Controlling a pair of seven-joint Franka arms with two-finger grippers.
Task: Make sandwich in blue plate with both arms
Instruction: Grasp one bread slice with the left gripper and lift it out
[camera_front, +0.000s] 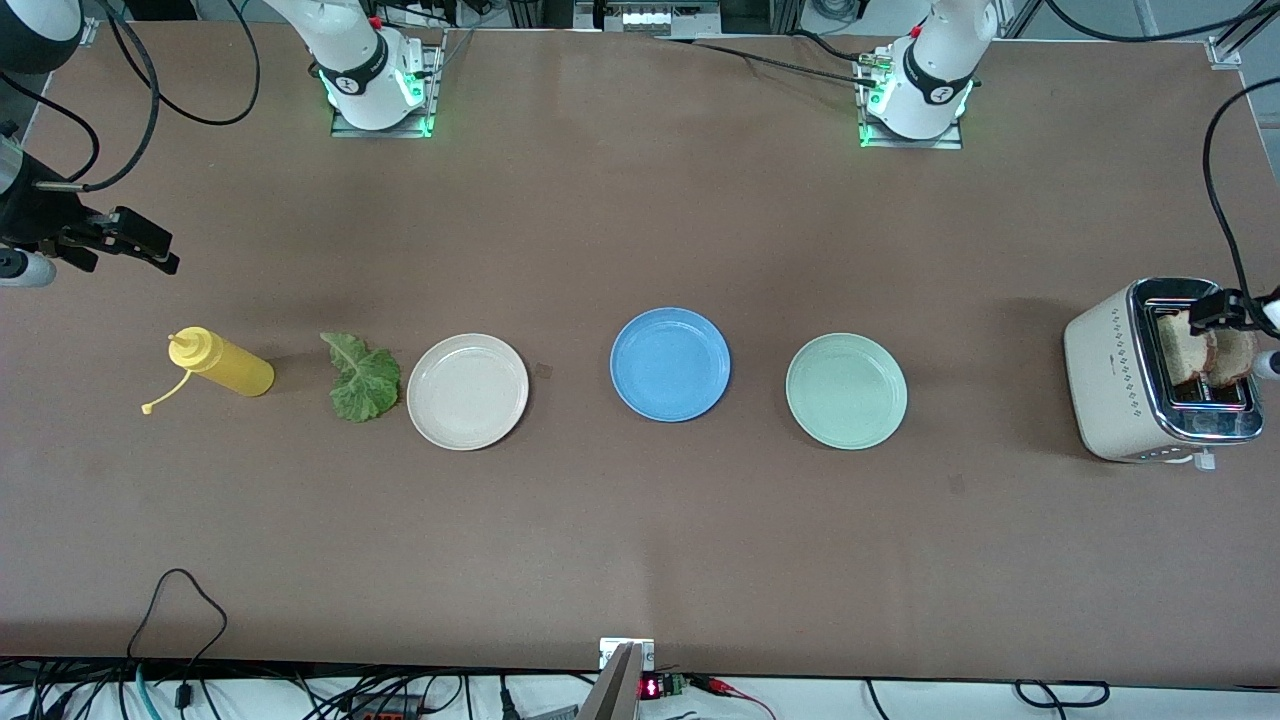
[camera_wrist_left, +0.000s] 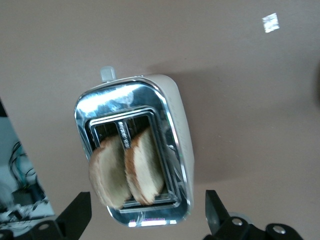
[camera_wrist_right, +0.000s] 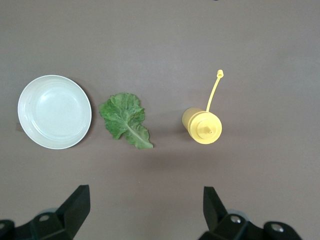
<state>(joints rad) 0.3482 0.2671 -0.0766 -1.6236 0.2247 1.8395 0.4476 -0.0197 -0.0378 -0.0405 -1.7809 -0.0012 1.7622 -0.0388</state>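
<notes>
1. Blue plate (camera_front: 670, 363): dead centre of the front frame, flat on the brown surface (camera_front: 640, 540). It sits in the middle of a row of three plates.
2. The beige plate (camera_front: 467, 391) is beside it toward the right arm's end and the pale green plate (camera_front: 846, 391) toward the left arm's end. All three are spaced apart, none touching.
3. The sandwich parts are in separate places. Two bread slices (camera_front: 1195, 355) stand upright in the slots of the toaster (camera_front: 1110, 380), at the frame edge on the left arm's end, mid height. In the left wrist view the slices (camera_wrist_left: 125, 172) sit side by side, tops sticking out of the chrome top of the toaster (camera_wrist_left: 175, 125).
4. The lettuce leaf (camera_front: 360, 378) lies flat on the surface, just beside the beige plate on the right arm's side. It is close to the rim, and I can't tell if it touches.
5. The yellow squeeze bottle (camera_front: 225, 365) stands further along toward the right arm's end, its cap hanging off on a tether.
6. Left end effector (camera_front: 1235, 310): up in the air over the toaster slots. Fingers apart, gripping nothing; the left wrist view shows both fingertips (camera_wrist_left: 75, 215) wide either side of the toaster.
7. Right end effector (camera_front: 140, 245): in the air at the upper edge area on the right arm's end, over bare surface by the bottle. Fingers (camera_wrist_right: 75, 210) spread, nothing in them. Its wrist view shows the beige plate (camera_wrist_right: 55, 111), the leaf (camera_wrist_right: 125, 120) and the bottle (camera_wrist_right: 201, 126) in a line.
</notes>
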